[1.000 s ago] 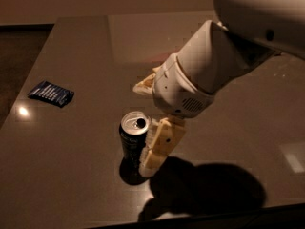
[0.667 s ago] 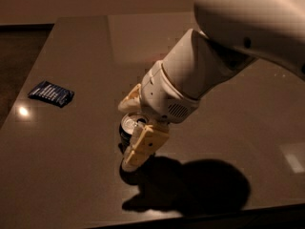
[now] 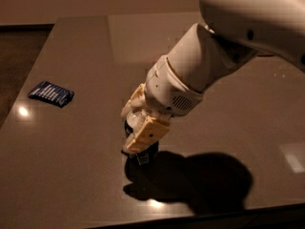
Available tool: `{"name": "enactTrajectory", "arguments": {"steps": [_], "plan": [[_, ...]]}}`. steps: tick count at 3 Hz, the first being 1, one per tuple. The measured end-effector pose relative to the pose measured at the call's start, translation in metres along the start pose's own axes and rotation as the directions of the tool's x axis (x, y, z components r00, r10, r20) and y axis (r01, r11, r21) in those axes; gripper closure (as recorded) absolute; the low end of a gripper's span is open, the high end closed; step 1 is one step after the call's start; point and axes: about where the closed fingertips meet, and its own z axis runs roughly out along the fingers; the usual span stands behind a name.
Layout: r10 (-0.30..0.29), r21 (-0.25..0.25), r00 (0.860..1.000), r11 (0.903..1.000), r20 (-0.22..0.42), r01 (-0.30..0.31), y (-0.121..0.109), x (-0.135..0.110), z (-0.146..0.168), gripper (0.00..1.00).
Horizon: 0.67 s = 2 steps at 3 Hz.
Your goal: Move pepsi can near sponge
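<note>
Claw (image 3: 134, 130) sits low over the pepsi can (image 3: 146, 155) at the near centre of the desk (image 3: 71, 175); grip state cannot be told; sponge not in view; relocation judged still outstanding.

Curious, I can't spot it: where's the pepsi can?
Camera view: the pepsi can stands near the table's front centre, under the gripper, right of the blue packet.

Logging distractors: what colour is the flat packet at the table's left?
The packet is dark blue with pale markings, camera view. The gripper sits over the pepsi can.
</note>
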Motion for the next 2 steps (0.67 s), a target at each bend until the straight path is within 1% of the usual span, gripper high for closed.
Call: {"name": "enactTrajectory", "arguments": {"steps": [1,2], "plan": [[0.074,0.048,0.997,0.9961,0.008,-0.074,-0.028,0.013,-0.029,0.93],[0.173,0.113,0.984,0.9779,0.031,-0.176,-0.068,0.033,-0.057,1.0]]}}
